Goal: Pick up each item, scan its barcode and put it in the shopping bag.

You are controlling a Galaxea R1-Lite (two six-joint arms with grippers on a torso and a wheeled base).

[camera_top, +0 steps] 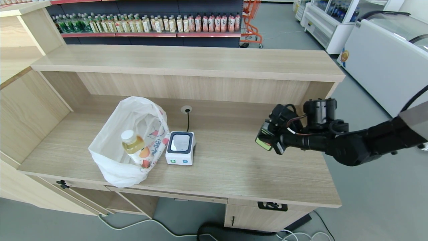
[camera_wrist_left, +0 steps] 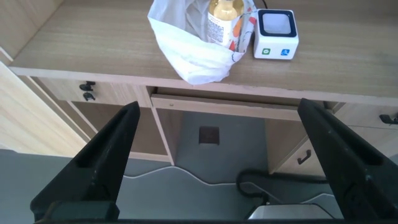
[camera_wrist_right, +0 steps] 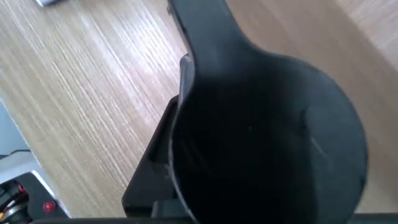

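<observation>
White bag (camera_top: 108, 147) w/ bottle (camera_top: 133, 146) inside, right gripper (camera_top: 267, 139) well apart, scanner (camera_top: 180, 147) between

Wooden counter (camera_top: 250, 167) bears 2 things: shopping bag (camera_top: 112, 147) (white) just beside scanner (camera_top: 180, 148).

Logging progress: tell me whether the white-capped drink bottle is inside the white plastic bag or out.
Inside. The white-capped drink bottle stands within the open white plastic bag, whose walls rise around it.
</observation>
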